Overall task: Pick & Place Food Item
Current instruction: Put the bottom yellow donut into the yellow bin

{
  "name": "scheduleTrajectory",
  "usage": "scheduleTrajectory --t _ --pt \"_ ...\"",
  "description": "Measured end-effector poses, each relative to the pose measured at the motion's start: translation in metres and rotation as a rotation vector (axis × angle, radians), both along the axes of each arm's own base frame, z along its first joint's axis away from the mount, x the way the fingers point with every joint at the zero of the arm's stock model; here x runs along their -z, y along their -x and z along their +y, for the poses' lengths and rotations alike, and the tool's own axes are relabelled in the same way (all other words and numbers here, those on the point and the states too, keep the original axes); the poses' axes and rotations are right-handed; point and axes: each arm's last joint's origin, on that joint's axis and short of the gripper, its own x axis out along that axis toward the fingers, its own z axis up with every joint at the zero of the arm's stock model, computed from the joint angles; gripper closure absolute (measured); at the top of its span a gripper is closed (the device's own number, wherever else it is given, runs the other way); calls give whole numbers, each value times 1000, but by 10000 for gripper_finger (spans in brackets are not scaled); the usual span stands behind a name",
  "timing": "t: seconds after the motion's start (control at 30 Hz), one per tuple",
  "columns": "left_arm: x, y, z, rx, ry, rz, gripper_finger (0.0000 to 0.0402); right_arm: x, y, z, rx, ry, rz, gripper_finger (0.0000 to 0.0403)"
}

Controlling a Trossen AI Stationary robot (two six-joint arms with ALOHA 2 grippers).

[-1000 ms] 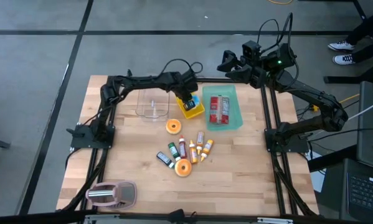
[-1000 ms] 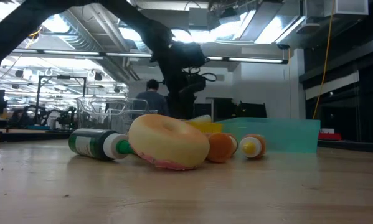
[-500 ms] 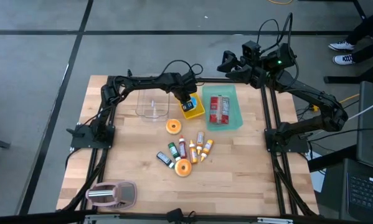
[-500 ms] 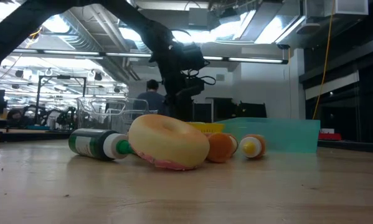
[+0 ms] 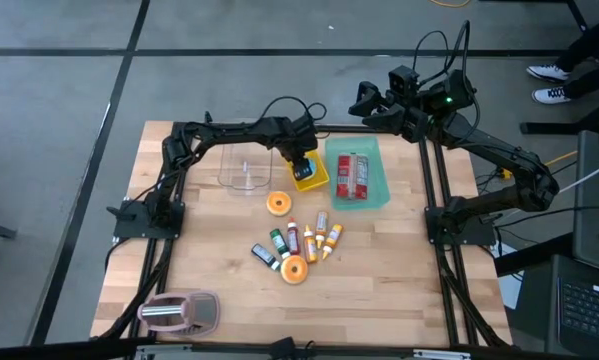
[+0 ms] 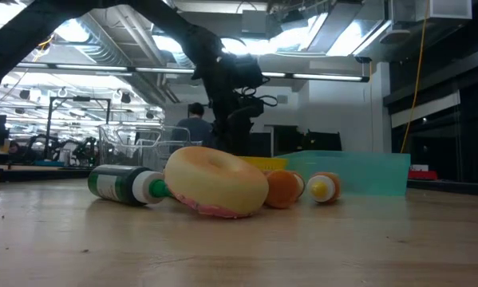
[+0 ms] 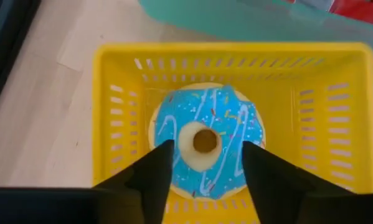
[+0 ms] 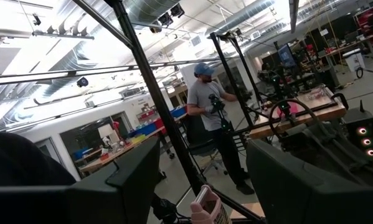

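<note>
A blue-frosted donut (image 7: 205,124) with sprinkles lies flat on the floor of a yellow slotted basket (image 7: 114,124), which stands at the table's far middle (image 5: 313,179). My left gripper (image 7: 205,155) hangs over the basket (image 5: 299,163), pointing steeply down. It is open, with one finger on either side of the donut; whether they touch it I cannot tell. My right gripper (image 8: 202,162) is open and raised beyond the table's far right corner (image 5: 364,100), pointing out into the room with nothing between its fingers.
A teal tray (image 5: 379,185) with red packets stands right of the basket and a clear container (image 5: 245,170) left of it. An orange donut (image 5: 278,203), several small bottles (image 5: 304,240) and a pink donut (image 5: 294,270) lie mid-table. A pink toaster (image 5: 179,312) sits near left. A person (image 8: 214,118) stands in the room.
My left gripper has stayed over the yellow basket and has opened; the blue donut now lies on the basket's floor between its spread fingers.
</note>
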Motion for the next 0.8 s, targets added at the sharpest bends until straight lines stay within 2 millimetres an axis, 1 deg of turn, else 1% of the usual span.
scheduleTrajectory --t 0.1,0.17,0.23,0.33,0.43,0.53,0.6,0.67,0.73,0.8 --pt "-15 -5 2 4 -16 -31 188 0 0 0 0 0 0 166" --pt "-33 -7 1 27 -36 -66 184 0 0 0 1 2 -1 166" --pt "-60 -9 -1 51 -55 -143 184 0 0 0 1 3 -2 166" --pt "-103 -8 -10 84 -21 -254 189 0 0 0 1 4 -2 166" --pt "-133 -3 -32 126 7 -272 196 0 0 0 -1 11 -5 166" --pt "-156 6 -60 144 39 -280 202 0 0 0 1 27 -13 166" --pt "-168 13 -82 159 67 -272 203 0 0 0 1 32 -15 166" --pt "-175 21 -104 180 81 -217 203 0 0 1 -7 39 -14 166" --pt "-175 26 -128 204 77 -144 203 0 0 1 -12 47 -14 166" --pt "-171 27 -152 242 101 -86 203 0 0 1 -12 56 -18 166"
